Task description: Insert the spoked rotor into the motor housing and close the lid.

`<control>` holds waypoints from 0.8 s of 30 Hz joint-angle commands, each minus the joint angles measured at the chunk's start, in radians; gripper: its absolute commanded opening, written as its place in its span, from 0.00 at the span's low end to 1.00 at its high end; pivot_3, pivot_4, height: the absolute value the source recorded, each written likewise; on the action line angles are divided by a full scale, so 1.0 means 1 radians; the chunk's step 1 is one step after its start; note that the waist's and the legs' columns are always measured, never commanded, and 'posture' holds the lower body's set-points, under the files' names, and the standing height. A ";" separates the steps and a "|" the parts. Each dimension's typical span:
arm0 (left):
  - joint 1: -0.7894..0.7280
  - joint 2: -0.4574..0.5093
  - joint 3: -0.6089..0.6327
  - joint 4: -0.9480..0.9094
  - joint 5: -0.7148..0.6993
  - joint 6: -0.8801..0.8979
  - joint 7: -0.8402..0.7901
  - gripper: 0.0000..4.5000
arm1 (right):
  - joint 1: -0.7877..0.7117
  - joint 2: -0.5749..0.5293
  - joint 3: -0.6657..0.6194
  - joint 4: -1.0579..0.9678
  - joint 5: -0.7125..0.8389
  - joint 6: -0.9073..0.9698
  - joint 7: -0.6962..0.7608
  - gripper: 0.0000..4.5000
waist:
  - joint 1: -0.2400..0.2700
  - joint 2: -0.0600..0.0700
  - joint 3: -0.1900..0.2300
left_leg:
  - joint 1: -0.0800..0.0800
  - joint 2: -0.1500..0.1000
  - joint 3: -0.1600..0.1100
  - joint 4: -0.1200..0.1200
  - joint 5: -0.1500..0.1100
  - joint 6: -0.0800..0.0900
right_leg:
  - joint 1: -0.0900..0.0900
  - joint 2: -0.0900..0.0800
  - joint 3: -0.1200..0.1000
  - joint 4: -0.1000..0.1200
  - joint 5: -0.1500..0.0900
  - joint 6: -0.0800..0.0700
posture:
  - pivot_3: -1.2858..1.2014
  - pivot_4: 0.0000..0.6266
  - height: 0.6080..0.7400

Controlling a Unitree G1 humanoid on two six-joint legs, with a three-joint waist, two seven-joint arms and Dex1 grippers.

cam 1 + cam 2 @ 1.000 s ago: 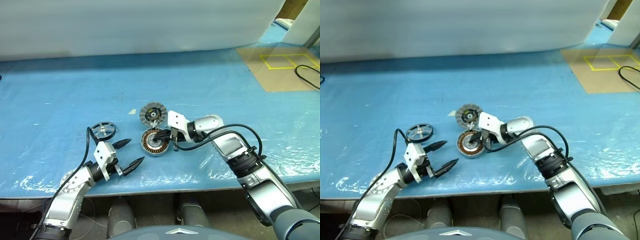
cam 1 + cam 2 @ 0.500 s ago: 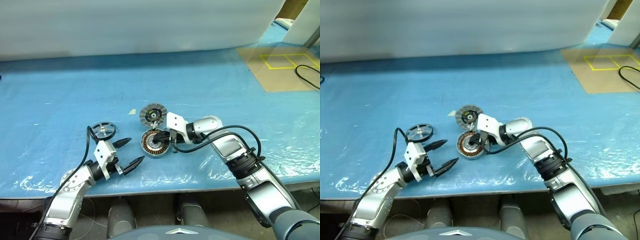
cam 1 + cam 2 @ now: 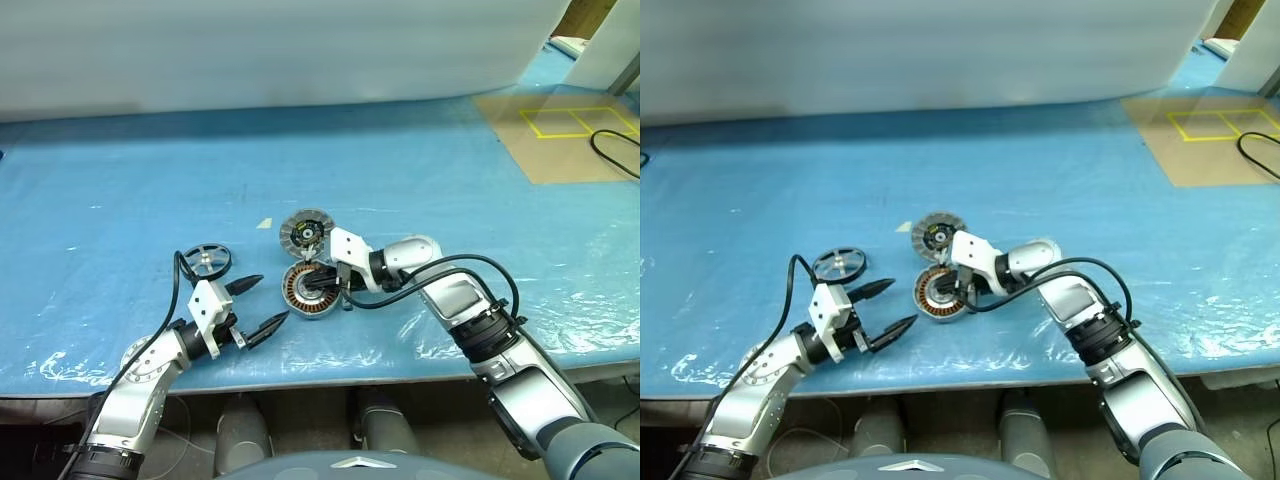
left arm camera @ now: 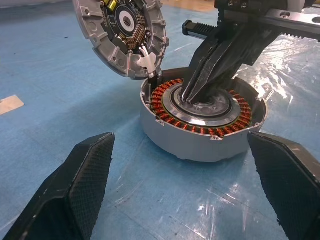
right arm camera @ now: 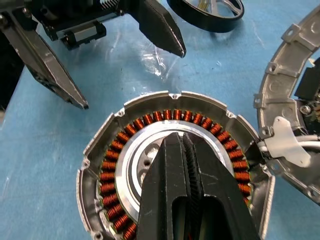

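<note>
Lying on a blue plastic-covered table before a pale wall: motor housing centre, lid propped just behind it, spoked rotor off left; clenched right gripper pressing into the housing's centre, edging slightly leftward versus a second ago; left gripper hovering spread, unmoved.

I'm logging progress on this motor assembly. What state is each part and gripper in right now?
Motor housing: open, no rotor inside, copper windings showing.
Lid: off, tilted up against the housing's rim.
Spoked rotor: lying flat on the blue table, not inserted.
Right gripper: shut, tips down on the housing's silver centre.
Left gripper: open, holding nothing, near the housing.
</note>
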 commanded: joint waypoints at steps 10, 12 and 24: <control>0.001 0.008 0.001 -0.018 -0.004 0.001 -0.007 1.00 | 0.017 0.002 -0.053 -0.040 0.079 0.030 0.003 0.01 | 0.001 0.000 0.000 | 0.000 0.000 0.000 0.000 0.000 0.000 | 0.000 0.000 0.000 0.000 0.000 0.000 | 0.52 0.24 1.00; 0.002 0.008 0.000 -0.017 -0.004 0.001 -0.008 1.00 | 0.017 -0.007 -0.059 -0.043 0.085 0.033 0.008 0.01 | 0.001 0.000 0.000 | 0.000 0.000 0.000 0.000 0.000 0.000 | 0.000 0.000 0.000 0.000 0.000 0.000 | 0.52 0.24 1.00; 0.002 0.005 -0.001 -0.018 -0.003 0.007 -0.007 1.00 | 0.031 -0.057 -0.001 -0.032 0.043 -0.004 0.039 0.01 | 0.000 0.000 0.000 | 0.000 0.000 0.000 0.000 0.000 0.000 | 0.000 0.000 0.000 0.000 0.000 0.000 | 0.52 0.24 1.00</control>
